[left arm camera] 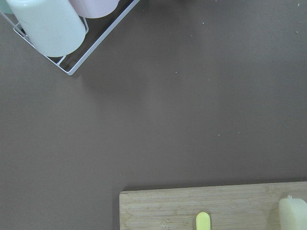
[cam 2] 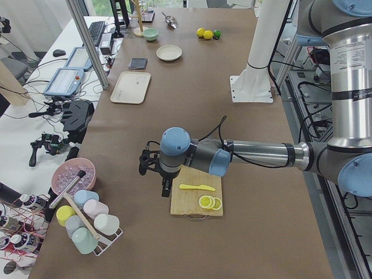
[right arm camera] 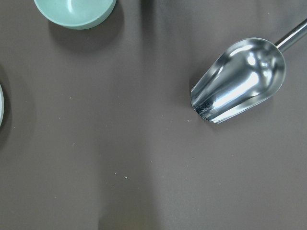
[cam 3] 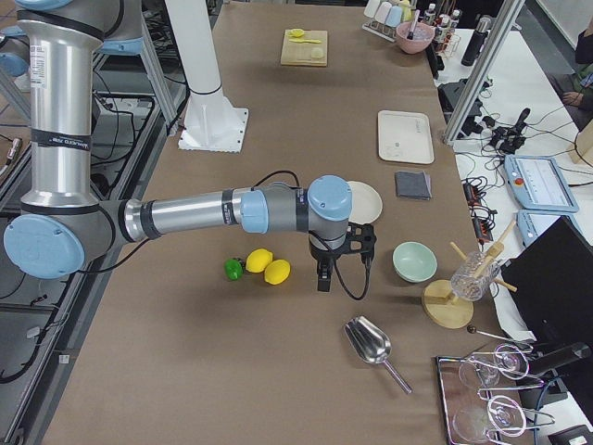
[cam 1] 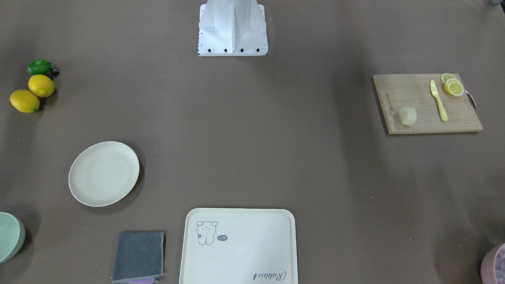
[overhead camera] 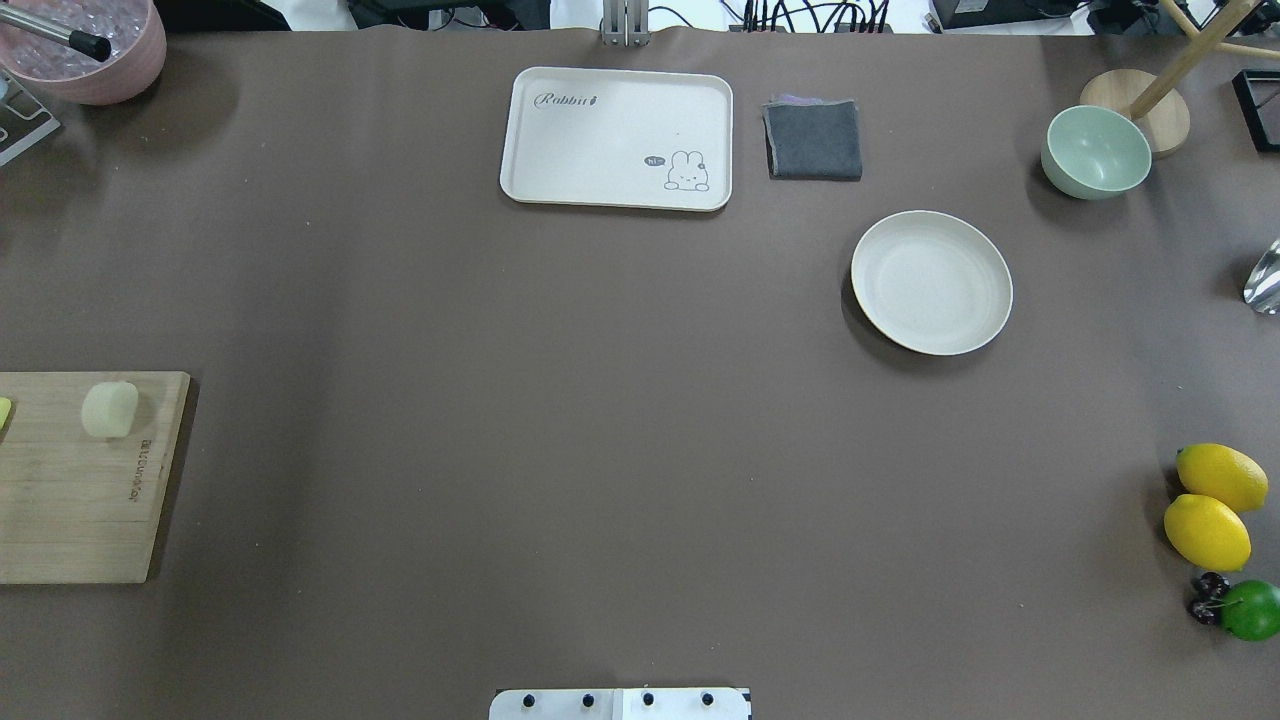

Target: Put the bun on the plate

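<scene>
Plainly, pickup hadn't begun: the bun [cam 1: 407, 116] sat on the board [cam 1: 414, 94], well apart from the plate [cam 1: 103, 173]. The left arm [cam 2: 256, 154], hovering near it, needed to descend and grip. Whether either arm's jaws were spread couldn't be told.

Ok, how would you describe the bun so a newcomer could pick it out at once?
Find the wooden cutting board far out on the robot's left. On it lie lemon slices, a yellow knife and, on the knife's other side, the bun. It is the board's only pale cream, smooth, rounded lump; its neighbours are yellow.
</scene>
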Robot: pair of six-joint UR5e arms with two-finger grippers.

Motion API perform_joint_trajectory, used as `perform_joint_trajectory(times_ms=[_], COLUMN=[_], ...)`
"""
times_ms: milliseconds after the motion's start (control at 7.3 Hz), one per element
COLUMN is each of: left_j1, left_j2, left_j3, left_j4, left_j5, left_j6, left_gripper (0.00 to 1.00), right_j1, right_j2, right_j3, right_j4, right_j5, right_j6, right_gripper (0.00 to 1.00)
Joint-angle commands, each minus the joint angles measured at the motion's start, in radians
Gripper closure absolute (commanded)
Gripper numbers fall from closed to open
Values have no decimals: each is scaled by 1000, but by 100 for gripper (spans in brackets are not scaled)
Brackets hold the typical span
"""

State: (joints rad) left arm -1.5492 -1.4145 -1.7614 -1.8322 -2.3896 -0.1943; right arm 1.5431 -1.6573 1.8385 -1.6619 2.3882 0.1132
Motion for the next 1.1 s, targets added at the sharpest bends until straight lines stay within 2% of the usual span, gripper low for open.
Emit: perform_joint_trajectory(times_ms=[0,274,411,548,822,959], left_j1=[1,0,1,1,1,1], left_j2=[5,5,-9,-12,-32,-23], left_j3=[5,-29,-6,3,14,40], left_j4=[-2,-30,-92,-102,-145,-229], left_j5=[1,-6,-2,0,-6,-3], left_j6=[1,-1,-22,-40,-86,-100], left_gripper=[2,2,2,2,2,2], right_j1=[-11,-49,-82,-110,-196,-249], right_j2=[2,25,57,83,120,145], right_j3=[5,1,-2,-2,-45,-102], right_j4=[1,1,1,7,199,344], right_j5=[3,23,22,20,12,-12], right_j6=[0,0,9,57,144,272], right_gripper=[0,0,0,0,0,0])
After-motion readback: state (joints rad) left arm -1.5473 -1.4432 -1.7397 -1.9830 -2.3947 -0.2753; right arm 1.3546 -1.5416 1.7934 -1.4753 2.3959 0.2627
